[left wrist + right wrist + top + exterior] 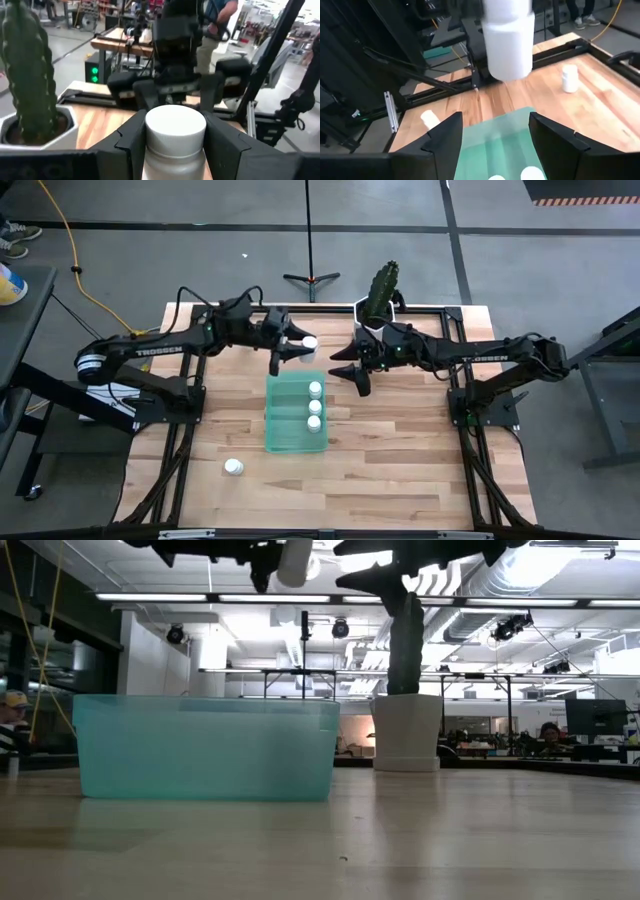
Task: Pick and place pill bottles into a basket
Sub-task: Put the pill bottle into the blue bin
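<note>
My left gripper [292, 346] is shut on a white pill bottle [308, 341] high above the far end of the green basket [295, 412]. The bottle also shows in the left wrist view [175, 137], the right wrist view [507, 42] and at the top of the low view [295, 560]. Three bottles [314, 407] stand in a row along the basket's right wall. My right gripper [350, 372] is open and empty, in the air just right of the basket's far end, facing the left gripper. A loose bottle [233, 468] stands on the table near the basket's front left corner. My left gripper pinches the bottle's body [172, 160] between its two fingers, just below the white cap [175, 125]. The fingers come from the table's left, and the bottle stands upright across them with its cap up. The bottle is lifted clear of the basket and the table.
A white hexagonal pot with a green cactus [380, 298] stands at the far edge, right behind my right arm; it also shows in the low view [407, 730]. Two more loose bottles [570, 79] [429, 118] show on the wood beyond the basket in the right wrist view.
</note>
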Available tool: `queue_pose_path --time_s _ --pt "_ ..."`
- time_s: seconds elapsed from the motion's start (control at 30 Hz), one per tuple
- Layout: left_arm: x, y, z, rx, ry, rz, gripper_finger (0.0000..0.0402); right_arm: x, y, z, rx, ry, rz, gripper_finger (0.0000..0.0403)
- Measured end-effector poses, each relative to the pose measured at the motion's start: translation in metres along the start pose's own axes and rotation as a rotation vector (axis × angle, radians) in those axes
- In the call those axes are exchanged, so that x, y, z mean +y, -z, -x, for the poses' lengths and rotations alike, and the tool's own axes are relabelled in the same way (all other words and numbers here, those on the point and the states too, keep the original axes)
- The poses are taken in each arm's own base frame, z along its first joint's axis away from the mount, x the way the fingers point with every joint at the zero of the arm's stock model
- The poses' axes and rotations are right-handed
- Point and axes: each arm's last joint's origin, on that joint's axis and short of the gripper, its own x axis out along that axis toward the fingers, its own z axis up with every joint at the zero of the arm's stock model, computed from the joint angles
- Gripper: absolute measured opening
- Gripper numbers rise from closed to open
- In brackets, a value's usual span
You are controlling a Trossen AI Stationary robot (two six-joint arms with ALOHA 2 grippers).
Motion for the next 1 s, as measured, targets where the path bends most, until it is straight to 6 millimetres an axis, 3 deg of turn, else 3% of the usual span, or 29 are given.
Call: queue_pose_path --time_s 0.13,0.3,0.57,0.77,1.0 --pt "-0.01 0.016 0.006 0.031 0.015 0.029 0.0191 0.0 0.003 0.0 0.036 -0.006 -0.033 0.0219" --pt "-0.027 0.051 0.021 0.085 -0.076 0.047 0.0191 -0.001 0.007 0.006 0.093 0.02 -0.045 0.0216" --pt "-0.035 0.1 0.039 -0.088 -0.205 0.03 0.0191 0.0 0.002 0.013 0.072 0.034 -0.029 0.0214" --pt "-0.04 0.137 0.041 -0.035 -0.255 0.033 0.0191 -0.001 0.004 0.013 0.087 0.039 -0.02 0.0211" --pt "-0.041 0.162 0.035 0.005 -0.279 0.035 0.0191 -0.001 0.004 0.013 0.09 0.04 -0.016 0.0211"
